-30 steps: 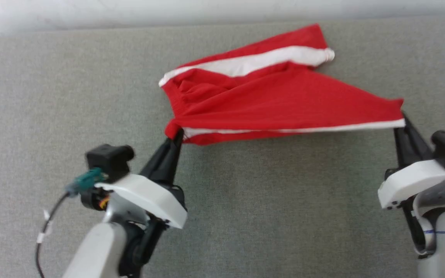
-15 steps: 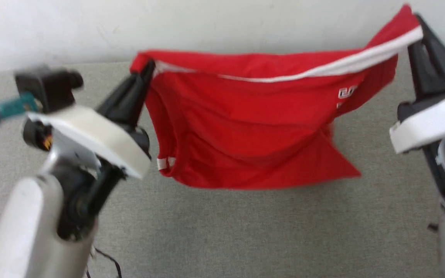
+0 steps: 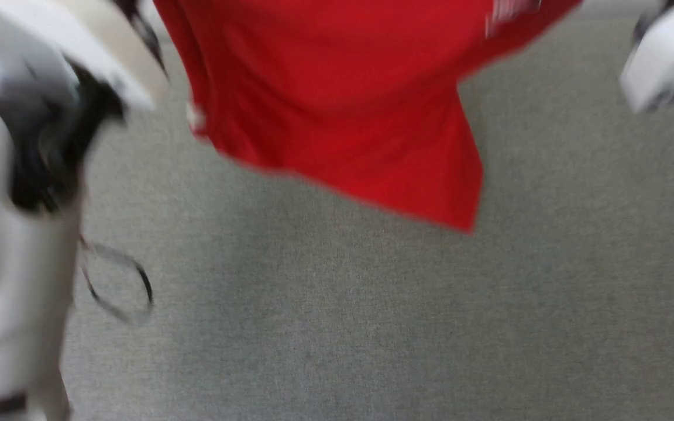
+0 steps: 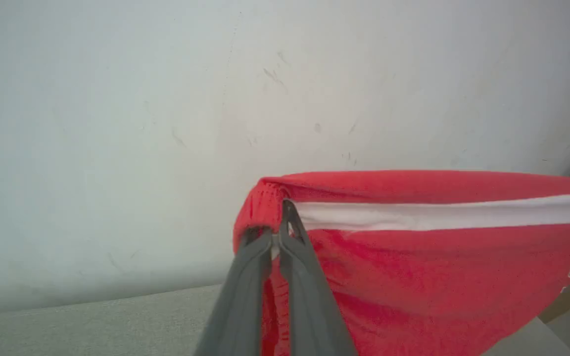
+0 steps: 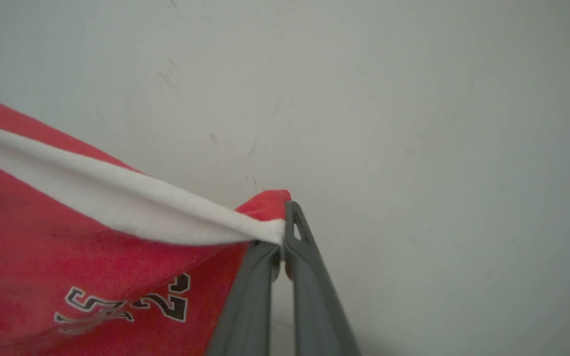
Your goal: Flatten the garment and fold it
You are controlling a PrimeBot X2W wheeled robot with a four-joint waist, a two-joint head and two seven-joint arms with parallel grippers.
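Note:
The red shorts (image 3: 337, 99) hang in the air above the grey table (image 3: 337, 327), blurred, their lower corner pointing down at the right. In the left wrist view my left gripper (image 4: 280, 232) is shut on the gathered red waistband corner of the shorts (image 4: 413, 257), with the white stripe running off to the right. In the right wrist view my right gripper (image 5: 282, 237) is shut on the other end of that white stripe; the shorts (image 5: 42, 237) droop to the left with dark number print on them. In the head view the fingertips of both grippers lie beyond the top edge.
My pale left forearm (image 3: 15, 193) stands at the left edge with a loose black cable (image 3: 120, 286) beside it. The white right wrist housing (image 3: 664, 52) sits at the top right. A pale wall (image 4: 215, 99) rises behind the table.
Both grippers have lifted the shorts from the table high into the air, stretched between them. The fabric now hangs free and swings; the head view has shifted too.

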